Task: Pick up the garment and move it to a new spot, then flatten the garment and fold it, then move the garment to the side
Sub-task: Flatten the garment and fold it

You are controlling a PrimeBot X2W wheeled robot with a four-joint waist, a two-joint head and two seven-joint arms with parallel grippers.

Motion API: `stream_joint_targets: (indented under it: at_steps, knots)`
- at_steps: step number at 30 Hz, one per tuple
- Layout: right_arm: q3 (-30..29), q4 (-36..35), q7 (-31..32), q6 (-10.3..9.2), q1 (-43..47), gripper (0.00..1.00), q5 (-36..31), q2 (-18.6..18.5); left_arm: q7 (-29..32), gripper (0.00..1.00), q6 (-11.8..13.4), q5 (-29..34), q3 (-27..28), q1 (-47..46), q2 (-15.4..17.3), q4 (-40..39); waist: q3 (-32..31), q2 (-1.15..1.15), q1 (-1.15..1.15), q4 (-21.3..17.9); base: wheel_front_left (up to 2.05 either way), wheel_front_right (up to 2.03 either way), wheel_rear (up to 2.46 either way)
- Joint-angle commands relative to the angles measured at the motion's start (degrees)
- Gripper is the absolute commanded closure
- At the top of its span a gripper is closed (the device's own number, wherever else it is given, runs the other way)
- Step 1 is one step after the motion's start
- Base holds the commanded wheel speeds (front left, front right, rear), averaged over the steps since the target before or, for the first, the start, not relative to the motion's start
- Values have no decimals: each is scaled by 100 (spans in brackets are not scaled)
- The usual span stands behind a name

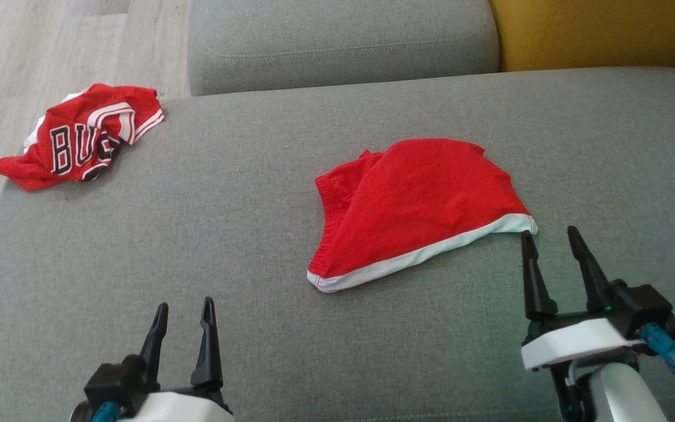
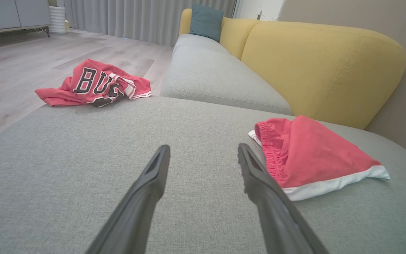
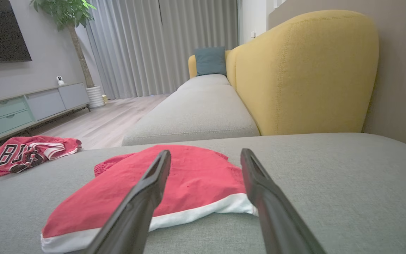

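Garment (image 1: 413, 205), red shorts, lies folded mid-cushion on the grey sofa (image 1: 255, 234). Left claw (image 1: 185, 302): released, empty, nearest. Right claw (image 1: 549, 231): released, empty, tips just beside the white hem (image 1: 419, 258) corner. Crumpled red jersey (image 1: 79, 140): far left corner.

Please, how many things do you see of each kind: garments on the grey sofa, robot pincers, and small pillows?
Garments: 2 (plain red garment, lettered red garment)
Pincers: 2 (left pincer, right pincer), both open
Pillows: 1 (teal pillow)
Total: 5
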Motion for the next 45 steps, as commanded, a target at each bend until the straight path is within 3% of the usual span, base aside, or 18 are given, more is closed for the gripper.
stream_joint_targets:
  at_steps: [1, 21, 28, 34, 45]
  knots:
    - [219, -246, -62, 43, -89, 0, 71, -28, -71, 0, 13, 29, 184, -145, -28, -167, -11, 0, 0, -3, 0, 0, 0]
    - [525, -200, -62, 43, -82, 0, 211, -28, -71, 0, -33, 36, 166, -211, -28, -88, 47, 0, 0, -39, 0, 0, 0]
    - [538, -237, -62, 43, -168, 0, 212, -28, -71, 0, -303, 274, -33, -495, -11, 277, 214, 0, 0, -108, 0, 0, 0]
    - [561, -304, -62, 43, -327, 0, 222, -28, 155, 0, -647, 451, -395, -1224, 16, 1207, 565, 0, 0, -326, 0, 0, 0]
    - [513, -412, -62, 43, -507, 0, 275, -28, 437, 0, -898, 543, -673, -2299, 19, 2288, 1097, 0, 0, -711, 0, 0, 0]
